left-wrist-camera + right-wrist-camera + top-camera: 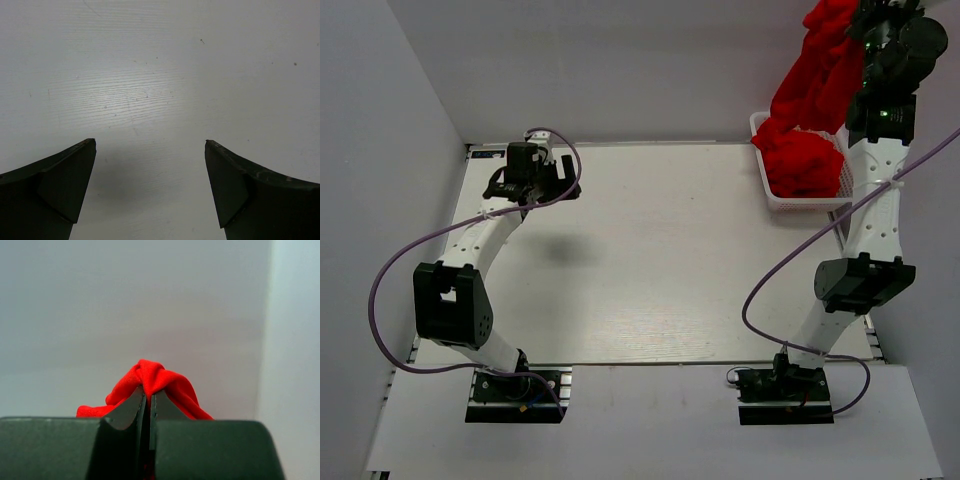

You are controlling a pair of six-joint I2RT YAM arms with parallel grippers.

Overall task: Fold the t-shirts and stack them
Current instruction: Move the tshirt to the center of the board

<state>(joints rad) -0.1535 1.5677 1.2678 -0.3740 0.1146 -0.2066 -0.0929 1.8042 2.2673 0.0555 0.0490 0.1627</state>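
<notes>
Left gripper (150, 145): jaws spread wide, arm folded low. Right gripper (148, 396): arm extended high, jaws pinched together, t-shirt (152, 375) cloth clamped between them.

The shirt (820, 60) is soft red cloth, matt and creased, like the shirts (805, 165) heaped in the basket (810, 204); the basket is white plastic lattice; the table (660, 260) is pale and matt, with a fine wood-like grain and a few dark specks; the left gripper (150, 147) and right gripper (148, 396) look like dark, smooth, matt plastic; the arms (485, 240) have smooth white and black shells.
</notes>
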